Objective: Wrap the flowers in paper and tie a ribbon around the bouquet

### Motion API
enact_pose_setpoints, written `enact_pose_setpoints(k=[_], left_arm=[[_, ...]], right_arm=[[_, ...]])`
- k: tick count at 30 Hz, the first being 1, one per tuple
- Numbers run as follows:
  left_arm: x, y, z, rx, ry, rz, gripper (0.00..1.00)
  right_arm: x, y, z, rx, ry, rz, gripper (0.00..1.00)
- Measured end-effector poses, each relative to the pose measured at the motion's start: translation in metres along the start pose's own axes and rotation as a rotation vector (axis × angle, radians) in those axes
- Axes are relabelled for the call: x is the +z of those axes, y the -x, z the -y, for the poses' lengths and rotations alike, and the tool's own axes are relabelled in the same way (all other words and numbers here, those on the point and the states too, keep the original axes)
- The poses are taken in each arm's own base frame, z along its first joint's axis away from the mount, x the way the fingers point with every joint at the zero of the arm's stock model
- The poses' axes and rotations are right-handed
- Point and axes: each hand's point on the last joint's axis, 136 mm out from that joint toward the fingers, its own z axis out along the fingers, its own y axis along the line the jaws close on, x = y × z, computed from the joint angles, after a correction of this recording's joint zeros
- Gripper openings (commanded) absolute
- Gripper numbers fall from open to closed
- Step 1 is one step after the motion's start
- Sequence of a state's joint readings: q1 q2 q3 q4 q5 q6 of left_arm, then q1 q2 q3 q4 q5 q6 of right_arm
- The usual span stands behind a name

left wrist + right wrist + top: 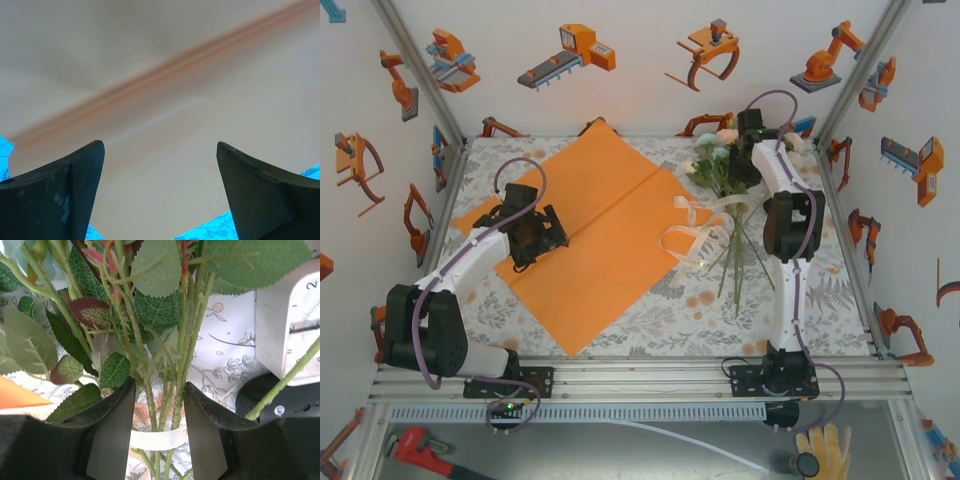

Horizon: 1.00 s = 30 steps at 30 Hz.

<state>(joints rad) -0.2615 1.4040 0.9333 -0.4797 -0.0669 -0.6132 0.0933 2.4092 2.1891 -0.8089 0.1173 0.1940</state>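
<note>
1. Left end effector hangs spread over the orange paper on the table.
2. Right end effector straddles the flowers at their stems (ribbon beneath), far right; whether it pinches them, I cannot tell.

The paper is a plain orange sheet: matt and smooth, with one straight crease. The flowers carry leaves with a matt, finely veined surface. The stems are green, slightly glossy, with small raised bumps. The ribbon is opaque cream cloth. The tablecloth is a matt printed fabric. The fingers of the left gripper are matt black with a finely ribbed inner face. The front rail is bare, dull-silver metal.
</note>
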Motion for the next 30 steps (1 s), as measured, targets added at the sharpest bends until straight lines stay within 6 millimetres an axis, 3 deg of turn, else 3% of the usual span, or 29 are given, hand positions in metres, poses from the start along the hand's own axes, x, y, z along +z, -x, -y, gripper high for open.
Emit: enact_pose_setpoints(k=[7,11,15,19,26,30], left_arm=[[0.0,0.0,0.0,0.0,0.0,0.0,0.85],[0.0,0.0,0.0,0.0,0.0,0.0,0.85],[0.0,0.0,0.0,0.0,0.0,0.0,0.85],[0.0,0.001,0.0,0.0,-0.001,0.001,0.85],[-0.001,0.0,0.0,0.0,0.0,-0.001,0.85],[-0.001,0.0,0.001,0.001,-0.001,-0.002,0.85]], right_arm=[[0.012,-0.003,-0.001,-0.013,-0.002,-0.017,0.1],[0.006,0.004,-0.001,-0.016,0.001,0.004,0.01],[-0.008,0.01,-0.001,-0.033,0.007,0.042,0.0],[-0.05,0.027,0.001,-0.04,0.023,0.163,0.0],[-0.16,0.077,0.004,-0.023,0.078,0.542,0.0],[-0.19,0.097,0.003,-0.026,0.091,0.685,0.0]])
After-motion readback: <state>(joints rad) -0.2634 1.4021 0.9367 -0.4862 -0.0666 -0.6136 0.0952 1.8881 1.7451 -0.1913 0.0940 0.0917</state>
